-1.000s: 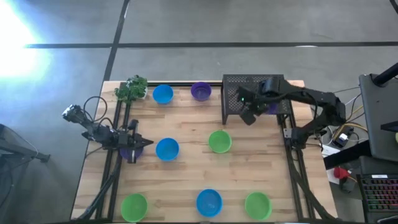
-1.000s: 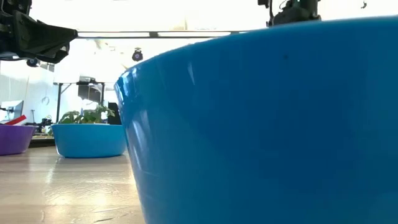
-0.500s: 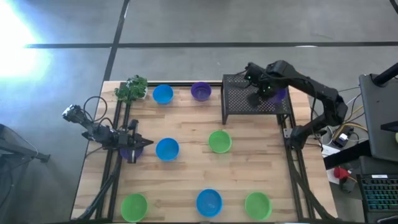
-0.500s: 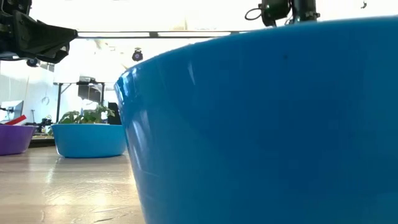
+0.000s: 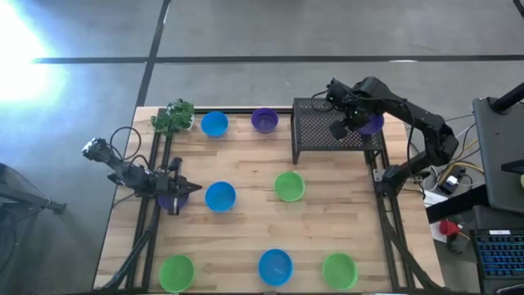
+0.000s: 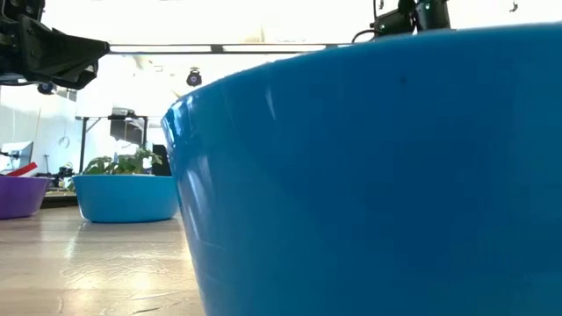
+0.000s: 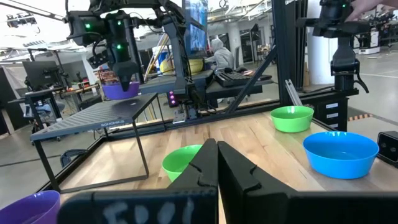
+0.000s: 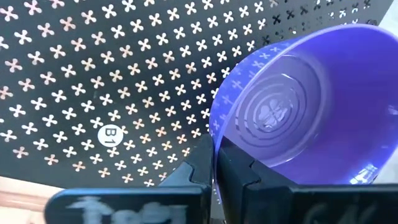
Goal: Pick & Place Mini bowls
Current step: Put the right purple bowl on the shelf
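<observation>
The right end effector (image 5: 347,120) has its two fingers pinched on the rim of a purple mini bowl (image 5: 368,123), so it's holding that one over the black perforated rack (image 5: 315,131) at the far right of the worktop (image 5: 246,229). In the right wrist view the bowl's wall (image 8: 292,112) sits right between the fingertips, with the rack's cross-shaped holes behind it and through the translucent plastic. Can't tell if the bowl is touching the rack top or just above it.

The other bowls are spread around the wooden worktop: a blue one (image 5: 214,124) and a purple one (image 5: 264,120) along the far edge, a blue one (image 5: 219,197) and a green one (image 5: 288,186) across the middle, then green (image 5: 176,271), blue (image 5: 275,266) and green (image 5: 339,269) along the near edge. The near blue one fills most of the low view (image 6: 378,175).

The left end effector (image 5: 182,189) is parked well above the worktop at the left side, fingers closed together, just beside the middle blue bowl. There's something purple right under it, probably another bowl, but it's mostly hidden.

A small leafy plant (image 5: 173,115) sits at the far left corner.
</observation>
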### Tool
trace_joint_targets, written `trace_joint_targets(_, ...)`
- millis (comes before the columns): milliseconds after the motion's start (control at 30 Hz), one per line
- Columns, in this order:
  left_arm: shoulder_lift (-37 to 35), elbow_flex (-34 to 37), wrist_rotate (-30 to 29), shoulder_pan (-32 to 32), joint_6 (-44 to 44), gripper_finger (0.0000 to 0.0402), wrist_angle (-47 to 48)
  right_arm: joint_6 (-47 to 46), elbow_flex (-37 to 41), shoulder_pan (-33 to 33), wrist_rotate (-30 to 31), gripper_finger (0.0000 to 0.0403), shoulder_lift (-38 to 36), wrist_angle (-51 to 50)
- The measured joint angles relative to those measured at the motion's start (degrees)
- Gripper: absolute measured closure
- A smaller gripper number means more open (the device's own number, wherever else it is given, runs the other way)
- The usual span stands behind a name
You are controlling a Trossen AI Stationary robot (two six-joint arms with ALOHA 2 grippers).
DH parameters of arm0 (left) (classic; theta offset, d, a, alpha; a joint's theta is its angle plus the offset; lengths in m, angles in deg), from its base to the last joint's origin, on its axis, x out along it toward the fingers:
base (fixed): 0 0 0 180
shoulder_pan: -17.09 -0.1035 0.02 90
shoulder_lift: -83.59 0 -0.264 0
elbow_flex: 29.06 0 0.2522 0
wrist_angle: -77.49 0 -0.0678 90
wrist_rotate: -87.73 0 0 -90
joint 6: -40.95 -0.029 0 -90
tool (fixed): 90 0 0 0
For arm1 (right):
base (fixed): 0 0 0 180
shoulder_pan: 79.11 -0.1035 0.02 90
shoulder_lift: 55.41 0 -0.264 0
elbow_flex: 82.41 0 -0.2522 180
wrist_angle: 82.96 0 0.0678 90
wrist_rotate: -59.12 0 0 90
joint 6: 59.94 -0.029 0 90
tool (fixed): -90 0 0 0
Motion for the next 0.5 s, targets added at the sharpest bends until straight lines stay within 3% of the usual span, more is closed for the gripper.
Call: trace_joint_targets(500, 0.0, 0.0, -0.01, 0.02, 0.0, 0.0402, 0.0, 0.02, 0.0, 0.0, -1.95, 0.0394, 0.0, 0.81)
